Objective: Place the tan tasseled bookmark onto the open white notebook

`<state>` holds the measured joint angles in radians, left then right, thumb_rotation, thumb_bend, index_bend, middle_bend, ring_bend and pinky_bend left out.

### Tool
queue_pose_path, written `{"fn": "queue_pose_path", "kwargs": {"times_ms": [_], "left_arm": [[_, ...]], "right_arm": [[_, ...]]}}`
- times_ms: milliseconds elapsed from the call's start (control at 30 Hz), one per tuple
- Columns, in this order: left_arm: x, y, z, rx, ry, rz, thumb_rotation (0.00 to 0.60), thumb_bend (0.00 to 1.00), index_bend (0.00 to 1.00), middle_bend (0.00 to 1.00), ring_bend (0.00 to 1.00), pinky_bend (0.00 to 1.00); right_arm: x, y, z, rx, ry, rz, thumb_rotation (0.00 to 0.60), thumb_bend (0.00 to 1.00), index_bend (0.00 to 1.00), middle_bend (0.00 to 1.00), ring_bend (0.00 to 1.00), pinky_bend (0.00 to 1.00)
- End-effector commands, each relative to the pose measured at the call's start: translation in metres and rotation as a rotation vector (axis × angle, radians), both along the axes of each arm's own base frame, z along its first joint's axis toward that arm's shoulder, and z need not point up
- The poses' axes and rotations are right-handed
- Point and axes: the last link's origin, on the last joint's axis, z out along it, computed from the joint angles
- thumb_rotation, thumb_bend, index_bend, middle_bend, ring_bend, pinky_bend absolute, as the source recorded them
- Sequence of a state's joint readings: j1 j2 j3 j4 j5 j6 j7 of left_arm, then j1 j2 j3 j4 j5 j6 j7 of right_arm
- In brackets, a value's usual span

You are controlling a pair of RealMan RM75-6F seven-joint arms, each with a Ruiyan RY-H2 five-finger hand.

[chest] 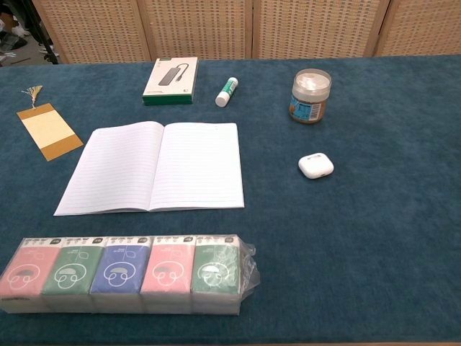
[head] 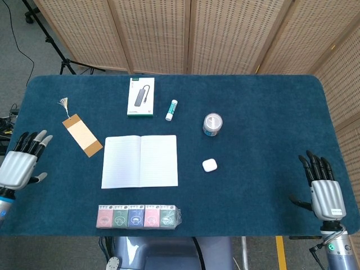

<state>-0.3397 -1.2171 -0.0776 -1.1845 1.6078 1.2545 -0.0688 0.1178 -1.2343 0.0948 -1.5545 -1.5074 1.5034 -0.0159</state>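
Left of the open notebook, tan bookmark, left hand near, empty

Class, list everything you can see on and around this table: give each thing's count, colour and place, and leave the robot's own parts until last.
Tan tasseled bookmark: one, far left.
Open white notebook: one, centre-left.
White-and-green flat box: one, behind notebook.
White glue stick: one, right of box.
Small lidded jar: one, centre.
White earbud case: one, right of notebook.
Multicoloured tissue pack: one, front edge.
Blue cloth table: one.
Wicker screens: tan, behind table.
Left hand: open, left edge.
Right hand: open, right front.
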Motion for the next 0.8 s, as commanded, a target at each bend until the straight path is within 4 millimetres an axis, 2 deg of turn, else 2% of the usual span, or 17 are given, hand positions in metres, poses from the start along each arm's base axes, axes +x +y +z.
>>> {"fn": "queue_pose_path", "kwargs": {"times_ms": [33, 333, 467, 700, 800], "left_arm": [[0.006, 0.039, -0.019, -0.119, 0.007, -0.05, 0.6, 0.0, 0.0, 0.0, 0.0, 0.0], [-0.005, 0.094, -0.031, -0.17, 0.089, -0.011, 0.6, 0.0, 0.0, 0.0, 0.0, 0.0], [-0.004, 0.12, -0.047, -0.184, 0.129, 0.017, 0.6, 0.0, 0.0, 0.0, 0.0, 0.0], [0.001, 0.14, -0.063, -0.206, 0.159, 0.045, 0.6, 0.0, 0.0, 0.0, 0.0, 0.0], [0.003, 0.151, -0.079, -0.239, 0.206, 0.082, 0.6, 0.0, 0.0, 0.0, 0.0, 0.0]], "right_arm": [[-0.004, -0.006, -0.003, 0.0, 0.019, -0.03, 0.6, 0.0, 0.0, 0.0, 0.0, 0.0], [-0.011, -0.016, -0.012, 0.003, 0.064, -0.09, 0.6, 0.0, 0.0, 0.0, 0.0, 0.0], [-0.012, -0.019, -0.017, 0.005, 0.089, -0.107, 0.6, 0.0, 0.0, 0.0, 0.0, 0.0], [-0.014, -0.021, -0.019, -0.003, 0.104, -0.124, 0.6, 0.0, 0.0, 0.0, 0.0, 0.0], [-0.019, -0.024, -0.02, -0.007, 0.115, -0.154, 0.6, 0.0, 0.0, 0.0, 0.0, 0.0]]}}
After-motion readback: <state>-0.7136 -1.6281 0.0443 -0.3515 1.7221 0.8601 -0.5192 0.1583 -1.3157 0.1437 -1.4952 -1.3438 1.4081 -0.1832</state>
